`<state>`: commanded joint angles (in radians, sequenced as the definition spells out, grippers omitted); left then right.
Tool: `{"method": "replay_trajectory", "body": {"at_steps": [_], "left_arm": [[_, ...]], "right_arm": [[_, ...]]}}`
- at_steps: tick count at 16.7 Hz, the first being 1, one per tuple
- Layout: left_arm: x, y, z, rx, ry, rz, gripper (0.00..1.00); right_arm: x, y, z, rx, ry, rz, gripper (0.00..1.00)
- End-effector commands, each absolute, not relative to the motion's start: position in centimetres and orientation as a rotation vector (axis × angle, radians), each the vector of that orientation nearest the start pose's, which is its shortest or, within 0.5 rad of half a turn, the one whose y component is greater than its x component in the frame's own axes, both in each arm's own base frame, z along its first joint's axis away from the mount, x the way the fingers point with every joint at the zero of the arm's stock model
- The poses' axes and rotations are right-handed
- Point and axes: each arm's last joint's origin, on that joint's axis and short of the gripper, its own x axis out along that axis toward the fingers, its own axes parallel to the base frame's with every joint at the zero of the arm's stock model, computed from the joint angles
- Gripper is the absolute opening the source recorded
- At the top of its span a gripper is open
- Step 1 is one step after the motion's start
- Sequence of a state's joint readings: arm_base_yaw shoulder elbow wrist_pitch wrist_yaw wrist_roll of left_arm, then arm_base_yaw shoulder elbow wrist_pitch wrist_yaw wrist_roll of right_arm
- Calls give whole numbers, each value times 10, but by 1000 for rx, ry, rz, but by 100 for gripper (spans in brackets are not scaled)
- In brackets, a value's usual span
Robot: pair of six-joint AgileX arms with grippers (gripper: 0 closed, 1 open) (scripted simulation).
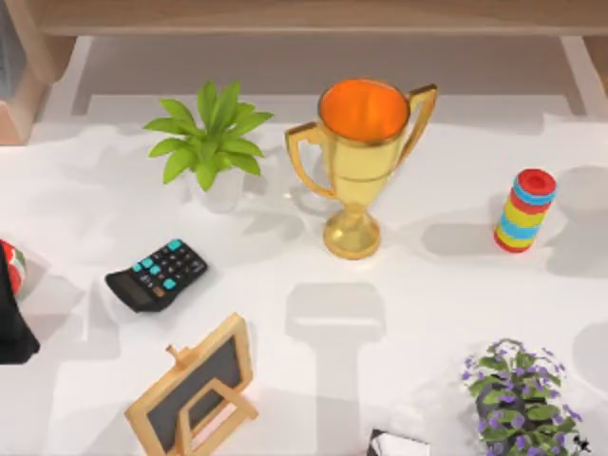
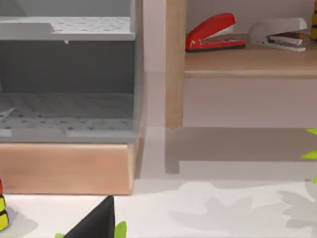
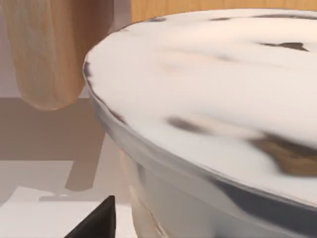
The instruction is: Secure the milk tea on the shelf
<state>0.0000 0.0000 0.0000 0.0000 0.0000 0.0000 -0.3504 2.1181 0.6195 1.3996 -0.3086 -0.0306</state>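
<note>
The milk tea point(image 3: 213, 99) is a clear cup with a whitish lid marked with brown. It looms very close in the right wrist view, with a black edge of my right gripper point(image 3: 96, 223) right beside its wall. Behind it stands a light-brown upright of the shelf point(image 3: 54, 49). The shelf's long board point(image 1: 304, 17) runs along the far side of the table in the top view. My left arm point(image 1: 13, 323) is parked at the table's left edge, and a black edge of its gripper point(image 2: 96, 223) faces the shelf point(image 2: 237, 62).
A gold trophy point(image 1: 363, 161) stands mid-table with a green plant point(image 1: 211, 142) to its left. There are also a calculator point(image 1: 157, 275), a chalkboard point(image 1: 195, 389), a striped ring stack point(image 1: 524, 211) and a purple flower pot point(image 1: 522, 399). Red point(image 2: 213, 32) and grey point(image 2: 277, 33) staplers lie on the shelf, beside a grey rack point(image 2: 67, 74).
</note>
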Motion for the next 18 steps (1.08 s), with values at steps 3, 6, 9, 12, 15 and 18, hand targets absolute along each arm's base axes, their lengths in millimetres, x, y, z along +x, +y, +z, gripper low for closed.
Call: {"method": "replay_trajectory", "body": {"at_steps": [3,6,9,12,15,18], "left_arm": [[106,-1,160,0,0,0,100],[106,-1,160,0,0,0,100],[106,-1,160,0,0,0,100],[106,-1,160,0,0,0,100],[106,-1,160,0,0,0,100],[106,-1,160,0,0,0,100]], "right_arm": [[320,-105,75,-11,98,-17,70],[320,-105,75,-11,98,-17,47],[320,-105,75,-11,98,-17,25],[320,-105,75,-11,98,-17,2],[320,-105,75,-11,98,-17,0],[320,-105,75,-11,98,-17,0]]}}
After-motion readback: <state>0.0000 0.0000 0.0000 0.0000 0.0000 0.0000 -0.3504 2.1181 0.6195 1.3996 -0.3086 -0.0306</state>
